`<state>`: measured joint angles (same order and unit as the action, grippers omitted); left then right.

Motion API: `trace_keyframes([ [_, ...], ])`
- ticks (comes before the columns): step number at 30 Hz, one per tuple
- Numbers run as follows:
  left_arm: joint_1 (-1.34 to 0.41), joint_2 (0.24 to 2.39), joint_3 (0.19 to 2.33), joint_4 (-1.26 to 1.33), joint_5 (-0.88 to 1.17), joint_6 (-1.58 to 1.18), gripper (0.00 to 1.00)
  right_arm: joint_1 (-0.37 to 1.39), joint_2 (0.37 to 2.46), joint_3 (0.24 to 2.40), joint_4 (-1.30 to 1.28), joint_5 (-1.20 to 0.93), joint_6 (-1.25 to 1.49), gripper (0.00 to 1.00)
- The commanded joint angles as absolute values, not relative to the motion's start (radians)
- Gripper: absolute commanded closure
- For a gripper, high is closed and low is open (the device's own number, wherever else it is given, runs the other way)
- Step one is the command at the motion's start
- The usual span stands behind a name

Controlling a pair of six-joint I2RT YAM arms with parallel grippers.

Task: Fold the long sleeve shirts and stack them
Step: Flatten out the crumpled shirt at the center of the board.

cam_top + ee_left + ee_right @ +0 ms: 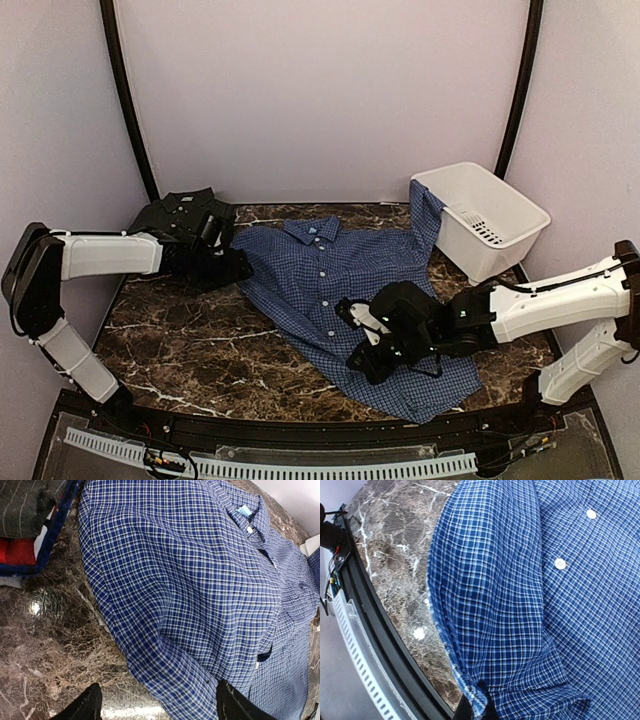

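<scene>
The blue shirt [325, 265] with its fine white check takes up the middle of the dark marble desk [170, 350]; it lies face up and rumpled, collar toward the back, a row of white buttons running down the front; one sleeve climbs at the back right and hangs against the corner of the white basket [485, 255]; the bottom hem reaches close to the near edge of the desk. The dark shirt [180, 212] sits folded at the back left corner, collar up, just beside the blue one; in the left wrist view a red shirt [17, 550] shows beneath it as a lower layer of the same pile.

The right arm [560, 300] reaches in low from the right side, its forearm stretched over the lower half of the blue shirt and the wrist bent down toward the cloth; the left arm [100, 255] comes in from the left side, elbow drawn back, forearm level and pointing at the blue shirt's left edge. The right pincer [476, 712] is pressed together on a fold at the blue shirt's side edge, and the cloth rises into a ridge from that pinch; the left pincer [157, 707] is spread wide and holds nothing, one finger over bare marble and the other over the check cloth; whether either finger touches down, I cannot tell.
</scene>
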<state>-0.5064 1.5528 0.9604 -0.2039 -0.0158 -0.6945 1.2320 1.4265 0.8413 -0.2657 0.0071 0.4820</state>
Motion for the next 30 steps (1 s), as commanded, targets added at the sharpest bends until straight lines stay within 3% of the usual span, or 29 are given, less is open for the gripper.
trace_keyframes([
  [1,-0.501,1.633,0.974,-0.166,-0.011,-0.722,0.23,1.267,1.391,0.818,-0.216,-0.068,0.503,1.0],
  [8,-0.481,1.671,0.951,-0.139,-0.053,-0.753,0.24,1.284,1.379,0.84,-0.296,-0.04,0.485,1.0],
  [15,-0.468,1.749,1.0,-0.086,-0.037,-0.746,0.21,1.262,1.385,0.994,-0.492,0.274,0.52,1.0],
  [23,-0.469,1.88,1.123,-0.081,-0.069,-0.71,0.16,1.189,1.37,1.1,-0.547,0.409,0.551,1.0],
  [26,-0.469,1.927,1.169,-0.073,-0.05,-0.699,0.24,1.167,1.39,1.148,-0.585,0.484,0.558,1.0],
  [28,-0.469,1.952,1.215,-0.073,-0.046,-0.695,0.4,1.154,1.403,1.184,-0.597,0.517,0.546,1.0],
  [29,-0.469,1.959,1.227,-0.079,-0.045,-0.692,0.58,1.146,1.408,1.2,-0.597,0.532,0.536,1.0],
  [30,-0.469,1.967,1.251,-0.083,-0.046,-0.688,0.67,1.136,1.417,1.218,-0.599,0.545,0.528,1.0],
])
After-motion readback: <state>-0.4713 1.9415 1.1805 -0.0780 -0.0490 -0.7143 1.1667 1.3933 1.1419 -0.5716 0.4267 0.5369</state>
